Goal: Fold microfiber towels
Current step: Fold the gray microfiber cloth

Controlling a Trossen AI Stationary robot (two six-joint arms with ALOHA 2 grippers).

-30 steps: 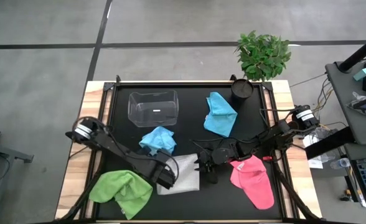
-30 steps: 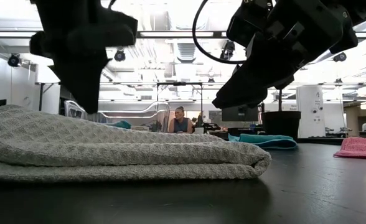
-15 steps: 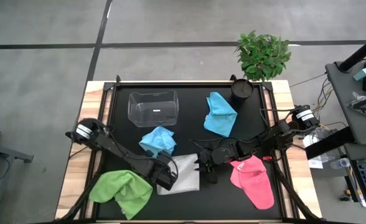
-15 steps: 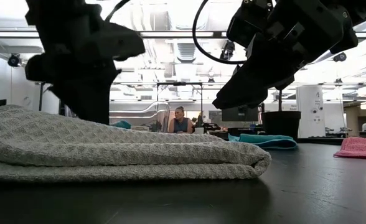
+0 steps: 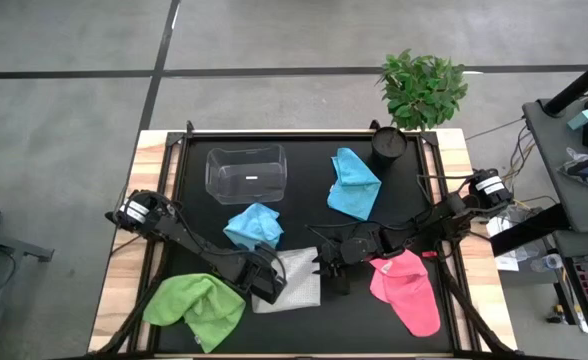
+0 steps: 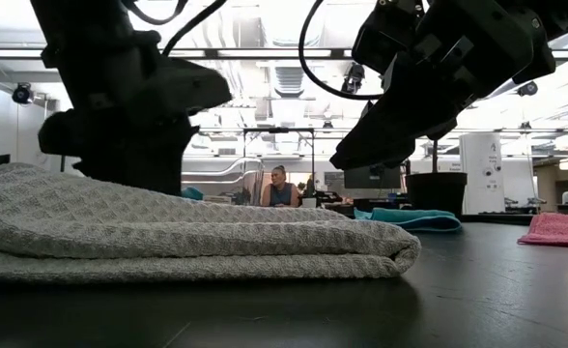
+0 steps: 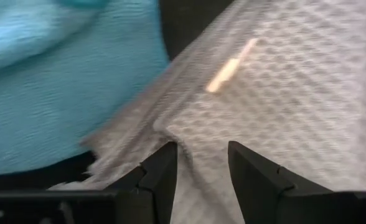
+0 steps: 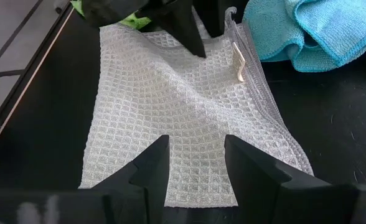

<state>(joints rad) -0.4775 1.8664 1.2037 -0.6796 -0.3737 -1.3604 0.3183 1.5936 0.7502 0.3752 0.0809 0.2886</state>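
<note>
Grey-white towel (image 5: 294,281) partly hidden under the left gripper (image 5: 265,290) from above. Blurred in the left wrist view; cut off at the low view's left edge.

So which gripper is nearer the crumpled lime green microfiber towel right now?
Left. The left gripper sits at the grey-white towel's edge beside the lime green towel; the right gripper is past that towel's far side.
</note>
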